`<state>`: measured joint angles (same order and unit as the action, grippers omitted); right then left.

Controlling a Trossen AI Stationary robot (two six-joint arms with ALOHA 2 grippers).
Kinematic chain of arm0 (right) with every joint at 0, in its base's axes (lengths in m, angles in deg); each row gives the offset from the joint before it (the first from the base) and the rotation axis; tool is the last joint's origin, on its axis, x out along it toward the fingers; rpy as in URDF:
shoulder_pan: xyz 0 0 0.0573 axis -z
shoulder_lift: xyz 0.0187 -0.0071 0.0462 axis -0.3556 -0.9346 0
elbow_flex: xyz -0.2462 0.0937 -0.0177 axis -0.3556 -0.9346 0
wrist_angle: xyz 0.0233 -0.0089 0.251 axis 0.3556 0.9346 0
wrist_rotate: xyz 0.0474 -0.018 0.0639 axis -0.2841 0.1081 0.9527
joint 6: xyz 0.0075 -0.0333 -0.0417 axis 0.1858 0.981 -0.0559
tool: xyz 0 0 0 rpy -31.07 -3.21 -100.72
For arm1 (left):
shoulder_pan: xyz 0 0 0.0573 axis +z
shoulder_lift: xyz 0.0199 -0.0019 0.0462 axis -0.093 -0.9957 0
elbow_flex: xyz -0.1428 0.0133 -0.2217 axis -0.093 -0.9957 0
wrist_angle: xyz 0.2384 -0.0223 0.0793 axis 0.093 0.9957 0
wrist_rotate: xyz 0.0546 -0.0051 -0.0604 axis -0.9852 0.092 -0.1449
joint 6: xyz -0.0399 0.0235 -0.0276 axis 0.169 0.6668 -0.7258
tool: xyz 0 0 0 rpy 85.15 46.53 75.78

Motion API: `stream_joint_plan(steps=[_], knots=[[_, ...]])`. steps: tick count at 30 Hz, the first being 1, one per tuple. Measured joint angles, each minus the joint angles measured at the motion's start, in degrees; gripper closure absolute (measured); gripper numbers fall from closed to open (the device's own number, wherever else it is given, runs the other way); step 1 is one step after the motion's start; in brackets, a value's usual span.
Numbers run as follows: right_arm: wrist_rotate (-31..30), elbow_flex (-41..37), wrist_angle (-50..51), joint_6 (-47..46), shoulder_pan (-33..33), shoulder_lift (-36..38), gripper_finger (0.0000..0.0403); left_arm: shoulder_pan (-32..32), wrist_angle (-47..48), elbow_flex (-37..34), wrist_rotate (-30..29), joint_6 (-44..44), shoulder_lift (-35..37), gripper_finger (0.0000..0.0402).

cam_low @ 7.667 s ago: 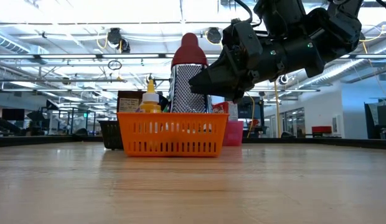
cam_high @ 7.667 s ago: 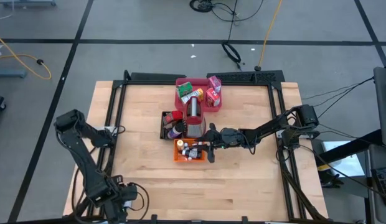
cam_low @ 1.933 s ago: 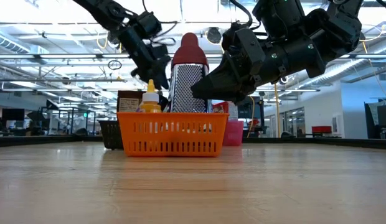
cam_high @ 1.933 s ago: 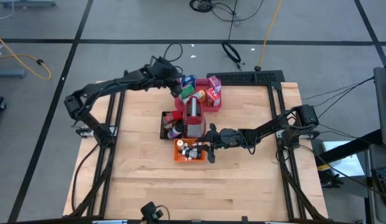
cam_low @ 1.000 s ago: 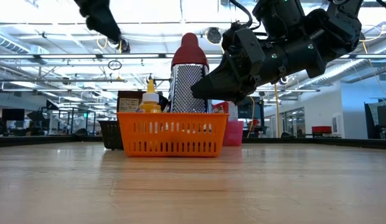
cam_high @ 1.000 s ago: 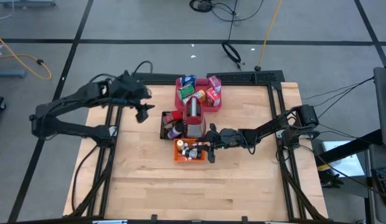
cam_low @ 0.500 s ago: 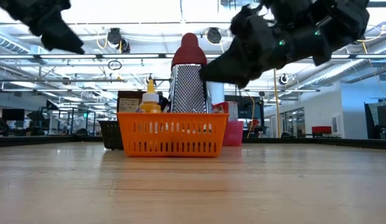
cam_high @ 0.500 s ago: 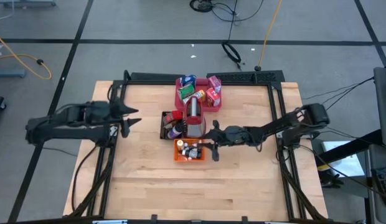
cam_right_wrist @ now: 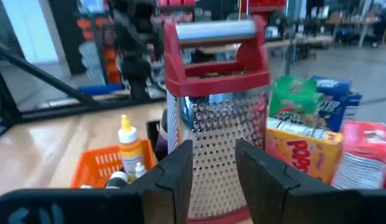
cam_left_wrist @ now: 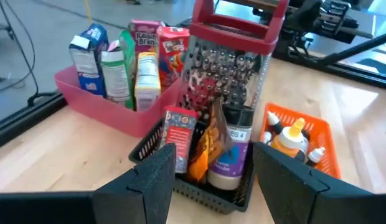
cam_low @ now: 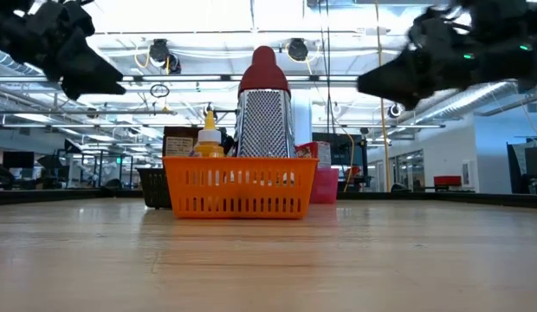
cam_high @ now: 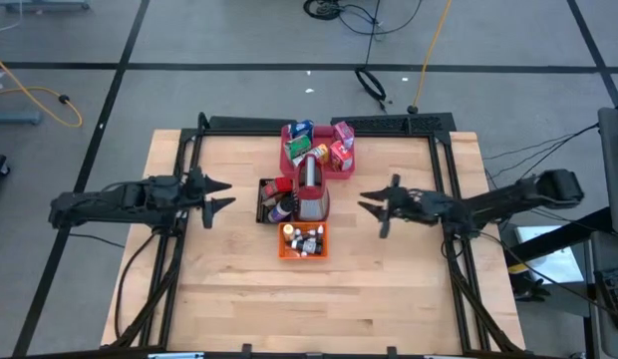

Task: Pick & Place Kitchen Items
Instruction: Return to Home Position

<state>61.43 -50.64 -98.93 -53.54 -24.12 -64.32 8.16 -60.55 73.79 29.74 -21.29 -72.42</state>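
Observation:
Several cartons, among them a blue one (cam_high: 302,130) (cam_left_wrist: 86,56), stand in the pink tray (cam_high: 285,152). A red packet (cam_left_wrist: 178,130), a yellow packet (cam_left_wrist: 205,146) and a dark bottle (cam_left_wrist: 233,149) stand in the black basket (cam_high: 261,205). Tiny shakers (cam_high: 307,239) sit in the orange basket (cam_low: 238,186). My left gripper (cam_high: 219,194) hovers open to the left of the black basket. My right gripper (cam_high: 374,207) hovers open to the right of the grater. Neither touches anything.
A red-and-silver grater (cam_high: 311,191) (cam_low: 264,113) stands upright between the black basket, the pink tray and the orange basket. Bare wood lies along the near side (cam_high: 309,309) and to either side of the cluster. A black frame (cam_high: 189,150) runs around the table.
My left gripper swung from the table's near left corner toward the far side, then settled left of the black basket. My right gripper drew back from the orange basket toward the table's right edge and slightly toward the far edge. A blue carton was added to the pink tray; the other goods stayed put.

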Motion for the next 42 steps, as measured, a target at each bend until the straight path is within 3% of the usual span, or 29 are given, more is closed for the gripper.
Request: stream_joint_plan(steps=[7,12,14,17,42], knots=[[1.63,-11.01,-3.28,0.22,1.49,14.34,0.029,-1.16,-19.39,-9.16,-4.46,8.1,0.43,0.0185],[2.25,-14.99,-1.53,0.22,4.67,22.63,0.0297,-1.2,-23.9,-15.23,-4.59,9.91,0.44,0.0185],[5.7,-14.97,1.81,0.3,5.66,24.65,0.0301,-1.22,-25.3,-18.16,-4.57,9.22,0.41,0.0185],[9.23,-14.99,3.09,1.68,6.62,26.01,0.0304,-1.19,-28.96,-20.44,-3.7,8.84,0.14,0.0186],[8.88,-15.23,5.96,2.78,6.9,26.89,0.0303,-1.31,-30.51,-20.51,-1.54,10.71,-1.16,0.0185]])
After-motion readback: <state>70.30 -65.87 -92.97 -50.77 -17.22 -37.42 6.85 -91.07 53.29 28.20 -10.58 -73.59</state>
